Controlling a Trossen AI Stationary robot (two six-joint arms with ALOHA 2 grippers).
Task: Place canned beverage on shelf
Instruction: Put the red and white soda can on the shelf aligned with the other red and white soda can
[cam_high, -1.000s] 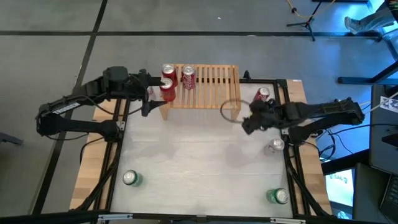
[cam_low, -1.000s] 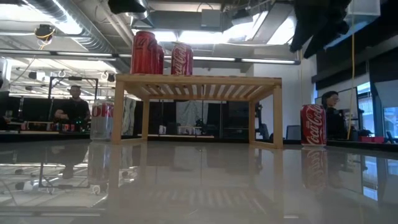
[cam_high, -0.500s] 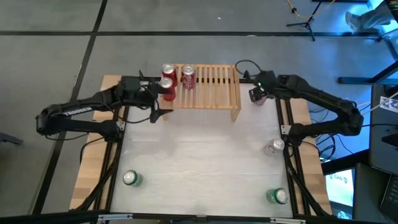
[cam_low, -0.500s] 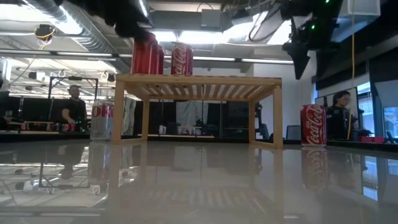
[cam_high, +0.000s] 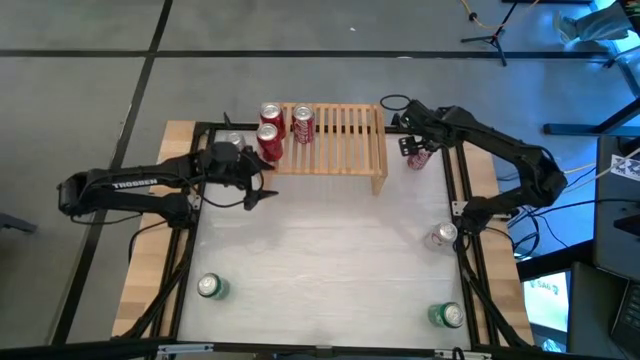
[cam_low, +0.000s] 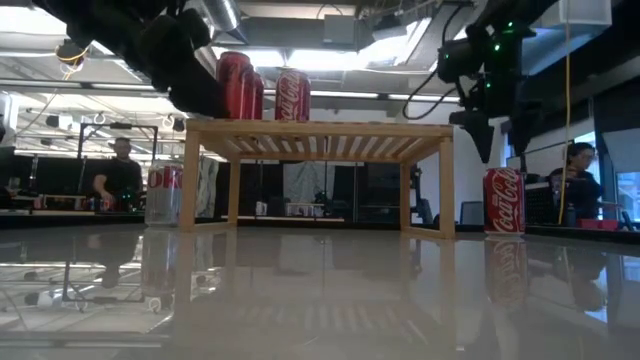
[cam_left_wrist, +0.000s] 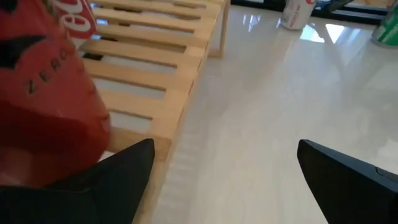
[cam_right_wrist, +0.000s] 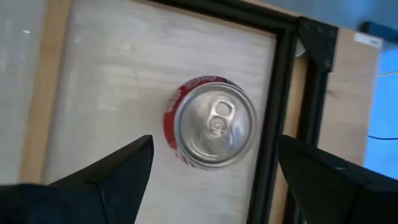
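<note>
The pale wooden shelf (cam_high: 340, 135) stands at the table's far side, with three red cans (cam_high: 268, 137) upright on the left end of its slatted top (cam_low: 320, 128). My left gripper (cam_high: 258, 183) is open just near-left of that end. One of these cans (cam_left_wrist: 43, 106) shows close beside its finger, and no touch is visible. A red canned beverage (cam_right_wrist: 214, 124) stands upright on the table right of the shelf (cam_low: 503, 200). My right gripper (cam_high: 413, 150) hangs open above it, pointing down, one finger on either side and clear of it.
A silver and red can (cam_low: 163, 192) stands on the table left of the shelf, behind my left arm. Another silver can (cam_high: 443, 235) stands at the right edge, and two green cans (cam_high: 210, 287) (cam_high: 448, 316) stand near the front corners. People are in the room beyond.
My left gripper has sunk and drawn back a little from the shelf's left end toward the near edge, still open. My right gripper has swung from mid-table toward the far right, tipped further down, and now hangs over the red can beside the shelf. No can has moved.
</note>
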